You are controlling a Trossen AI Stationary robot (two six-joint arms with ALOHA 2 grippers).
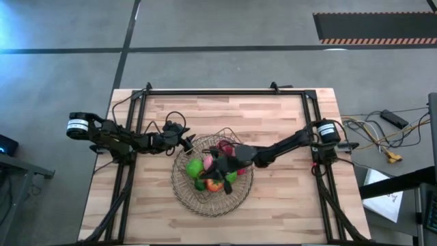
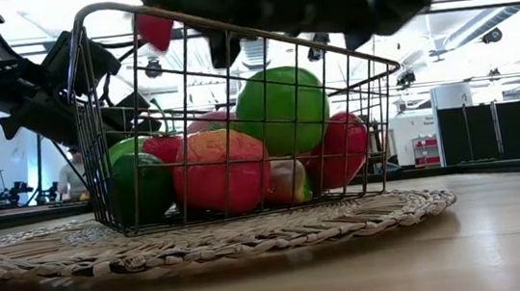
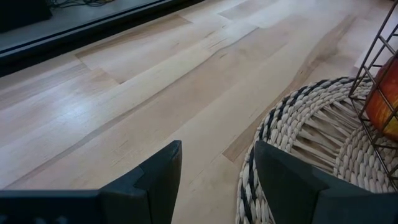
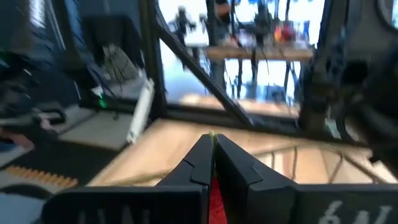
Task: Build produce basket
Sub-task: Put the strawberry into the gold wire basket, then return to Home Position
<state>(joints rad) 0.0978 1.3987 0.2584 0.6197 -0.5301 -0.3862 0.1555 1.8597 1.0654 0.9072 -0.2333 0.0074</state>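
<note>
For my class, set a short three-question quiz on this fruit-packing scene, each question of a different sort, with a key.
1. True or false: the basket stands on the bare wood, off the mat.
2. Which tool is over the basket: A left, B right?
3. Fill in: the right tool is shut on something ____ in colour.

Key: 1 false, it stands on the mat. 2 B; the left one is open beside the mat's edge. 3 red.

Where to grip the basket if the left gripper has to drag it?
Take the basket's top rim wire on its left wall, coming from the left. The left gripper is open beside the woven mat; the mesh is thin, and fruit fills the inside.
</note>
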